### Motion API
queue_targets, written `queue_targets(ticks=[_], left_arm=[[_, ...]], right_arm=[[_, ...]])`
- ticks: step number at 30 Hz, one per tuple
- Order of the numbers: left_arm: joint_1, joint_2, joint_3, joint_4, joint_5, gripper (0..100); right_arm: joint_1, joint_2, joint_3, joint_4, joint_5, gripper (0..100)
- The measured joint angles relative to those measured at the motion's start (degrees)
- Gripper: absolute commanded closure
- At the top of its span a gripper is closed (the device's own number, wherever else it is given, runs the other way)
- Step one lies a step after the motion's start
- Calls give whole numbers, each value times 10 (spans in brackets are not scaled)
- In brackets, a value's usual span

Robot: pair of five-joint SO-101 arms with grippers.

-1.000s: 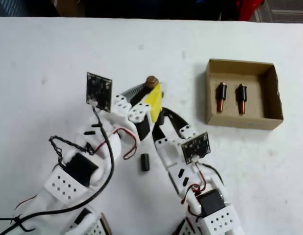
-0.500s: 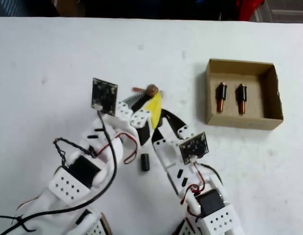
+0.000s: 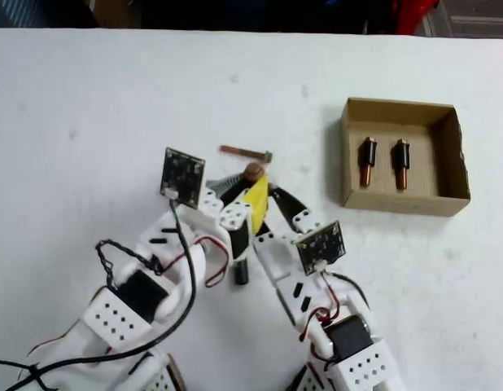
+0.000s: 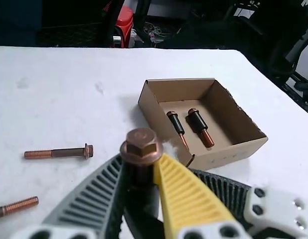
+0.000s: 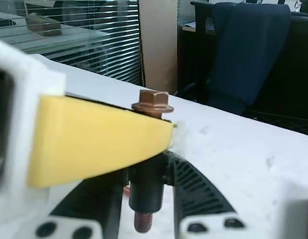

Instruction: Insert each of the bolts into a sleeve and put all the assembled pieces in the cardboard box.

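Left wrist view: left claw (image 4: pixel 139 167) pinches copper hex-head bolt (image 4: pixel 140 144), right claw (image 5: pixel 147 181) clamps black cylindrical sleeve (image 5: pixel 146 195). Risk: tilt toward brown cardboard box (image 3: pixel 402 202), 3 o'clock, spills bolt.

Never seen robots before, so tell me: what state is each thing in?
Left gripper: shut on upright bolt.
Right gripper: shut on sleeve, bolt through it.
Cardboard box: open, two assembled pieces inside.
Loose bolt: lying flat, bare.
Another bolt: lying flat, bare.
Spare sleeve: lying loose, empty.

White table (image 3: pixel 89 90), dark chair (image 5: pixel 248 55)
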Motion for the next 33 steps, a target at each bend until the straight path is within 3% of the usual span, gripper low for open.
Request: queue_targets(ticks=[3, 6, 15, 27, 33], left_arm=[[0, -11, 4, 0, -1, 800], [1, -12, 8, 0, -1, 751], [-1, -20, 16, 0, -2, 752], [-56, -22, 5, -10, -2, 752], [-102, -22, -57, -2, -2, 753]], right_arm=[[0, -1, 0, 0, 1, 983], [3, 0, 0, 0, 0, 983], [2, 0, 0, 1, 0, 983], [4, 0, 0, 1, 1, 983], [49, 0, 0, 5, 1, 983]])
